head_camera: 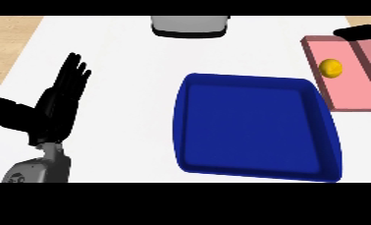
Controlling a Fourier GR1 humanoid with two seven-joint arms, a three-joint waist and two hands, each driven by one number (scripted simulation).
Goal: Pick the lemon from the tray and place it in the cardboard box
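The yellow lemon (331,67) lies inside a pink, flat open box (346,98) at the right edge of the view. Just left of the box sits the blue tray (253,128), with nothing in it. A black part of my right hand (354,33) shows at the top right, above the box's far end and apart from the lemon; most of that hand is cut off by the view's edge. My left hand (58,106) rests open at the far left with its fingers up, well away from the tray.
A grey appliance (191,25) stands at the counter's back edge, centre. White counter top (123,81) lies between my left hand and the tray. Wooden floor shows at the top left corner.
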